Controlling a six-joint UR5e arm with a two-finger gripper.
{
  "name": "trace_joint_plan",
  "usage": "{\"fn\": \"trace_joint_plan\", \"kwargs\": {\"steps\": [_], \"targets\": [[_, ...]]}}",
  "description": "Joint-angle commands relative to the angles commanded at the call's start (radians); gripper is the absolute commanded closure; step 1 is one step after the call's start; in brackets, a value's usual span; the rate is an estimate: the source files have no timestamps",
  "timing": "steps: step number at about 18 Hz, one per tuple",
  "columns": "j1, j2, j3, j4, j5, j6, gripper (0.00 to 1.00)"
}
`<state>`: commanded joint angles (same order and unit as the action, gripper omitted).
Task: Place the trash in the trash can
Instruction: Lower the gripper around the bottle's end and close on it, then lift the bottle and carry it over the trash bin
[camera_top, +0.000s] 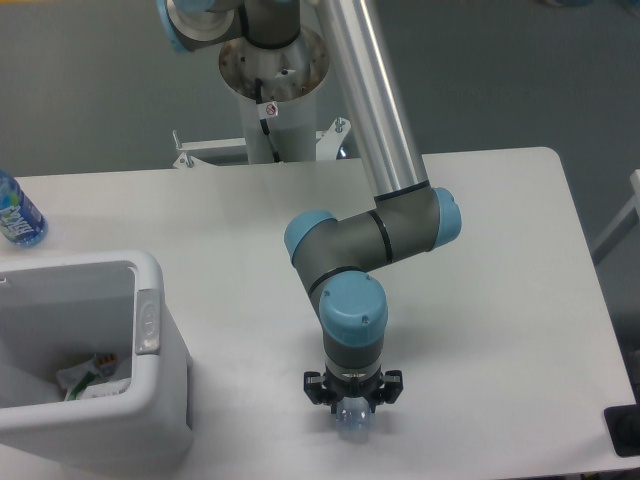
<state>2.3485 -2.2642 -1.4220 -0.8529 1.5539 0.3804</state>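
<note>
- We see the tool (353, 405) pointing straight down near the front edge of the worktop (500, 300), with the arm bent above it.
- A clear, rounded object shows just under the tool; we judge it is the bottle (352, 423), seen from one end, but its label is hidden from us.
- The black fingers stand close on both sides of this clear object, so the tool seems closed around the bottle; whether the bottle is lifted or resting on the worktop, we cannot tell.
- The trash can (150, 390) stands at the left front, well apart from the tool.
- Inside it lies something whitish with a little green and orange; we think this is the wrapper (85, 378), so one of the two items seems already placed.
- What is left, in our judgement: to carry the bottle leftward over the opening of the trash can and release it there.
- A blue-label bottle (18, 215) stands at the far left edge; it is not part of the job.
</note>
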Motion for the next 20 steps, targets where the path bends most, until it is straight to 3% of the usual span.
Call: {"fn": "trace_joint_plan", "kwargs": {"steps": [6, 12, 20], "targets": [[0.005, 0.035, 0.012, 0.000, -0.009, 0.005, 0.39], [0.032, 0.110, 0.084, 0.000, -0.152, -0.047, 0.40], [0.046, 0.130, 0.288, 0.035, -0.324, -0.328, 0.40]]}}
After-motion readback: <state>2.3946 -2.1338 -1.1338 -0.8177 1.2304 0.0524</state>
